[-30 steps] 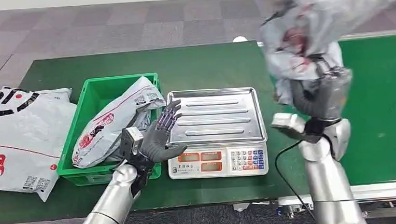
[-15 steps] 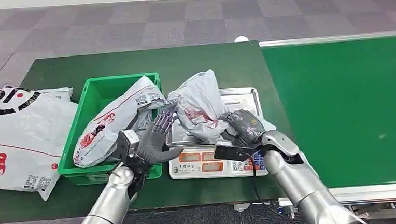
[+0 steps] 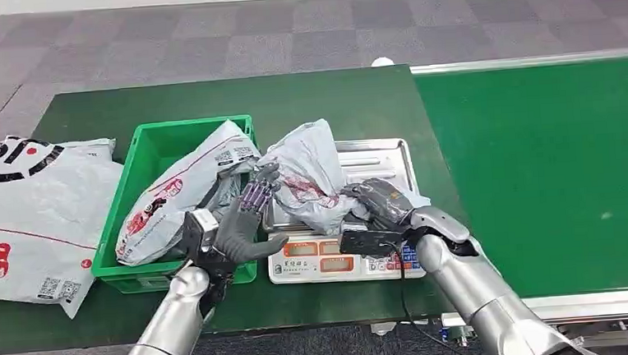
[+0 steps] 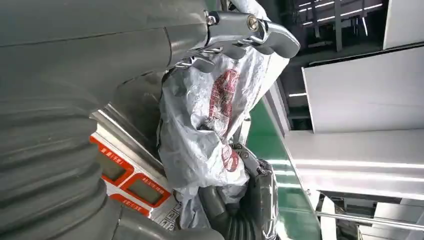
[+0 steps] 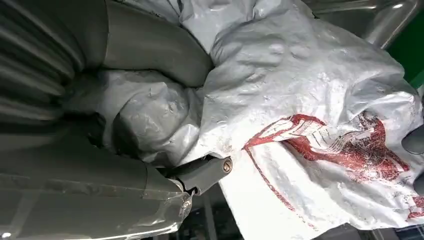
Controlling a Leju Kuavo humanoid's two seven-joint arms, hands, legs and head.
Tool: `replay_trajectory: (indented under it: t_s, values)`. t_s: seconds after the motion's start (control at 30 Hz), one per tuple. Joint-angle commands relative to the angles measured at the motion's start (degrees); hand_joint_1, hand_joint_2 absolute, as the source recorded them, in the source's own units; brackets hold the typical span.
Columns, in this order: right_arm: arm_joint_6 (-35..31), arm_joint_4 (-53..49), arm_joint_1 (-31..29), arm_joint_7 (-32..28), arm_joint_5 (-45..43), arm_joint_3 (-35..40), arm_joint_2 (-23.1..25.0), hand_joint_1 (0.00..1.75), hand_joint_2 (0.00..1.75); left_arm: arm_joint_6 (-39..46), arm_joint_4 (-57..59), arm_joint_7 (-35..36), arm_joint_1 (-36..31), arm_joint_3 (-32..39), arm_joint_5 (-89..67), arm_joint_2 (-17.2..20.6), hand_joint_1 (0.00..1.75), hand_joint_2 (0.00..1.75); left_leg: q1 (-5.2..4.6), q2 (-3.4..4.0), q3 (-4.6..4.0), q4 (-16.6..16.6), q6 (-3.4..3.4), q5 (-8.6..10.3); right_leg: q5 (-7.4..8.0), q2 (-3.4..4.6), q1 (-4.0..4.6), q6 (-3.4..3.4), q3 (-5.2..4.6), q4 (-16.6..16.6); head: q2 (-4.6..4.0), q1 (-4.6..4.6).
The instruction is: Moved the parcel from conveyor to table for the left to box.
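1. The parcel (image 3: 311,178) is sitting on the scale's steel tray (image 3: 375,153), crumpled and bunched up toward the tray's left half. It's off the conveyor (image 3: 549,171) and on the table side.
2. The right hand (image 3: 382,202) has its fingers wrapped around the parcel's near-right corner, and the right wrist view shows the thumb (image 5: 155,45) pressed into the plastic. So it's gripping the bag.
3. The left hand (image 3: 243,219) is spread, fingers apart, holding nothing. Its fingertips (image 3: 260,189) sit right at the parcel's left edge; touching or just beside, can't tell.
4. Key relation: the parcel lies between the two hands, just right of the left hand. Its long axis runs roughly near-right to far-left.
5. The green bin (image 3: 149,155) is just left of the scale and already has another bag (image 3: 180,198) in it, so I'd guess the left hand grabs next.
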Motion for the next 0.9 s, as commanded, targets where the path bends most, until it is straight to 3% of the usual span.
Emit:
replay_trajectory:
  t_s: [0.03,0.17,0.3,0.37,0.47,0.63,0.67,0.73,0.8,0.87,0.9]
  values:
    - [4.06,-4.55,0.44,-1.94,-8.57,3.36,-2.32,0.0,1.75,11.35,4.18,0.26,-1.22,2.42,-2.19,-0.16,0.0,1.75,0.03,0.05,0.12,-0.09,-0.01,-0.02,0.01,0.04,0.04,-0.05,0.13,-0.12,0.0,0.0]
    - [7.7,-6.11,-0.24,-2.97,-13.51,3.61,-2.33,0.0,1.75,14.37,0.23,0.26,0.6,1.92,-3.55,0.7,0.0,1.75,0.04,0.11,0.09,-0.05,-0.01,-0.03,0.0,0.12,0.05,-0.05,0.04,-0.08,0.0,0.0]
    - [7.13,-5.87,-1.43,-2.78,-14.62,4.15,-1.98,0.0,1.75,26.27,-9.98,0.26,3.53,-1.63,-4.3,2.14,0.0,1.75,0.03,0.15,0.08,-0.05,0.0,-0.05,0.0,0.17,0.04,-0.04,0.03,-0.08,0.0,0.0]
    - [6.3,-5.73,-2.21,-2.42,-15.51,4.09,-1.46,0.0,1.75,37.08,-16.24,0.26,4.86,-4.16,-4.68,3.24,0.0,1.75,0.03,0.16,0.02,-0.01,0.0,-0.05,0.01,0.19,0.04,-0.05,-0.03,-0.05,0.0,0.0]
    - [6.12,-5.83,-2.23,-2.41,-15.73,3.95,-1.4,0.0,1.75,37.7,-16.34,0.26,4.85,-4.53,-4.58,3.37,0.0,1.75,0.03,0.13,-0.04,0.01,-0.02,-0.04,0.01,0.19,0.04,-0.04,-0.07,-0.02,0.0,0.02]
    - [3.7,-8.78,-0.69,-3.3,-20.43,1.69,-2.1,0.0,1.75,46.97,-17.71,0.26,4.74,-7.0,-3.99,4.14,0.0,1.75,0.02,0.03,-0.01,-0.02,-0.02,-0.03,0.0,0.05,0.02,-0.03,-0.01,-0.04,0.0,0.0]
    - [3.28,-10.17,0.2,-3.61,-22.18,0.89,-2.71,0.0,1.75,57.03,-14.85,0.26,3.66,-8.67,-6.83,4.3,0.0,1.75,0.03,0.02,0.06,-0.06,-0.02,-0.04,-0.01,0.04,0.04,-0.05,0.05,-0.09,0.0,0.02]
    - [2.2,-11.79,1.27,-4.34,-23.58,-0.06,-3.24,0.0,1.75,63.93,-14.66,0.26,3.27,-9.16,-7.57,4.44,0.0,1.75,0.04,-0.05,0.09,-0.09,-0.01,-0.01,-0.01,-0.02,0.05,-0.05,0.12,-0.14,0.0,0.0]
    - [-0.04,-13.56,2.35,-5.89,-26.01,-1.95,-3.15,0.0,1.75,63.93,-18.82,0.26,4.93,-3.19,-13.2,2.15,0.0,1.75,0.06,-0.05,0.14,-0.15,-0.02,0.0,0.01,-0.01,0.07,-0.07,0.16,-0.22,0.0,0.0]
    - [-4.08,-14.57,2.76,-6.41,-27.91,-4.4,-2.06,0.0,1.75,62.58,-20.92,0.26,4.78,-7.0,-8.51,3.43,0.0,1.75,0.07,-0.04,0.05,-0.04,-0.01,-0.04,-0.03,0.0,0.08,-0.05,0.06,-0.13,0.0,0.0]
    - [-9.89,-15.11,2.97,-7.04,-29.2,-6.92,-0.56,0.0,1.75,54.15,-23.54,0.26,4.99,-8.48,-2.43,4.26,0.0,1.75,0.04,-0.03,0.02,-0.01,-0.02,-0.04,-0.04,0.01,0.05,-0.04,0.02,-0.08,0.0,0.0]
